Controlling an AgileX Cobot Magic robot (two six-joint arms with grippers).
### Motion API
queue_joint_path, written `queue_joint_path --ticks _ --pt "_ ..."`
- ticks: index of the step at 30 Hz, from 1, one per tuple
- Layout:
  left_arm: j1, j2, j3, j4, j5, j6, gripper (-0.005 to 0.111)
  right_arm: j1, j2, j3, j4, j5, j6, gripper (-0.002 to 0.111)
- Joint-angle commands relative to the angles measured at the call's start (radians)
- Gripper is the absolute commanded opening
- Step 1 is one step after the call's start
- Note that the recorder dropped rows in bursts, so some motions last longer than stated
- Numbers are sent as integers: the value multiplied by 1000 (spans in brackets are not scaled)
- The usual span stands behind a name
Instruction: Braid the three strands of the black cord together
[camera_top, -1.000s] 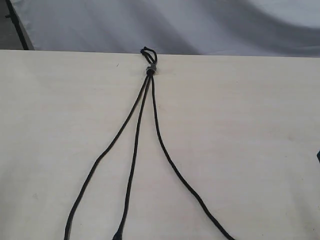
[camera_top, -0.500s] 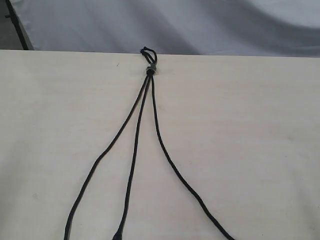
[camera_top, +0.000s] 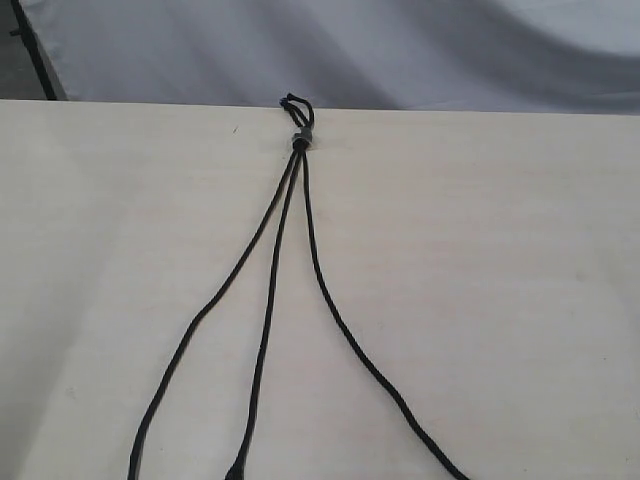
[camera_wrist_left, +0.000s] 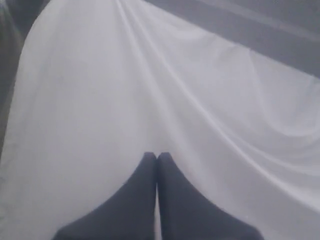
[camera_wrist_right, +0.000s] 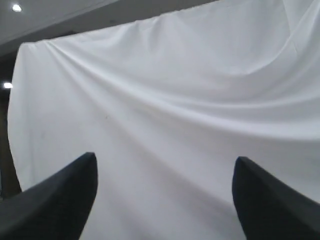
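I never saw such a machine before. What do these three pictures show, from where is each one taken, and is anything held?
It is a robot with two arms, each ending in a gripper. One camera stands off the arms and sees a pale table, where the black cord lies, its three strands fanned out, not yet braided. The other two cameras sit on the wrists and face a white cloth. The left gripper is shut on nothing; the right gripper is open and empty.
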Motion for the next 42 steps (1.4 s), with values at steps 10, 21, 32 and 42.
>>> queue_joint_path --ticks 10,21,32,42 --pt "-20 587 -122 720 56 -590 0 27 503 -181 -50 298 -38 71" --pt "-225 1113 -306 1258 -85 -1022 0 339 1076 -485 -57 633 -67 71" --pt "-751 1589 -548 1254 271 -1091 11 218 1474 -879 -51 948 -381 6" --pt "-873 1774 -779 1263 261 -1107 41 -65 1547 -877 80 858 -384 0"
